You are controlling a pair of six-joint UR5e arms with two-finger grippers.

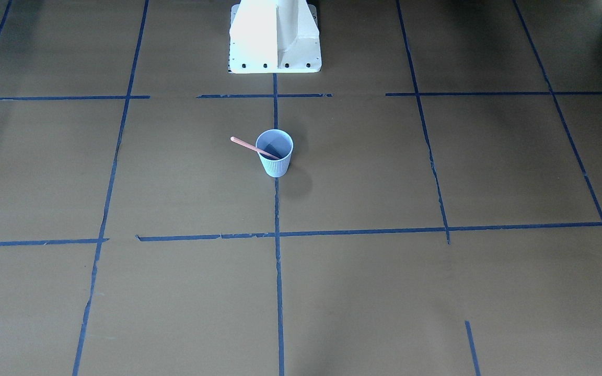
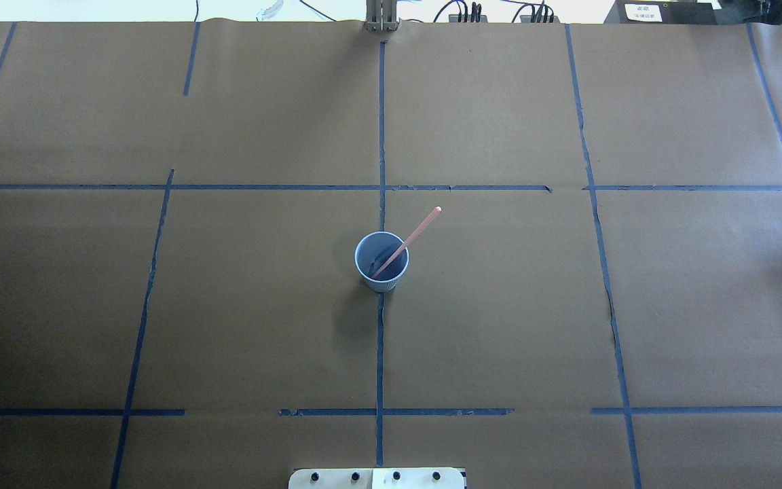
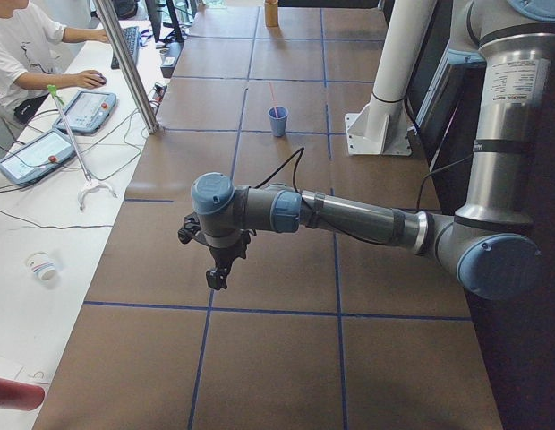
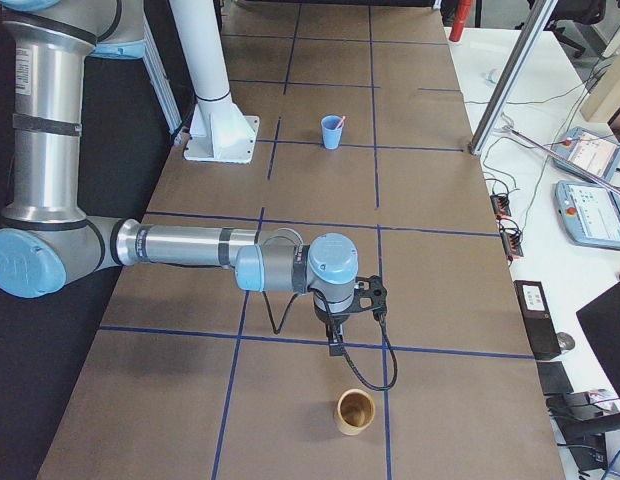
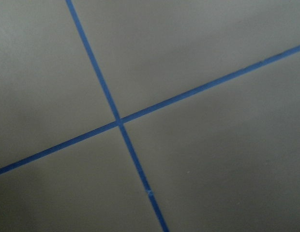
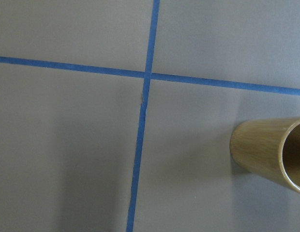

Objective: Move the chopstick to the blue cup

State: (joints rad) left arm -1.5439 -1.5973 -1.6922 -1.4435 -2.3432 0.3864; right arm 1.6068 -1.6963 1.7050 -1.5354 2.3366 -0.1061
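Observation:
The pale-blue ribbed cup (image 1: 276, 164) stands upright on the centre tape line of the table, also in the overhead view (image 2: 366, 258) and far off in both side views (image 3: 277, 121) (image 4: 332, 133). A pink chopstick (image 1: 246, 144) (image 2: 421, 228) stands inside it, leaning over the rim. The left gripper (image 3: 213, 279) shows only in the exterior left view, pointing down over bare table far from the cup; I cannot tell whether it is open. The right gripper (image 4: 335, 347) shows only in the exterior right view, also far from the cup; I cannot tell its state.
A tan wooden cup (image 4: 354, 411) (image 6: 271, 154) stands near the right gripper. The robot's white base (image 1: 275, 36) sits at the table edge. Blue tape lines cross the brown table. An operator (image 3: 27, 45) sits at a side desk.

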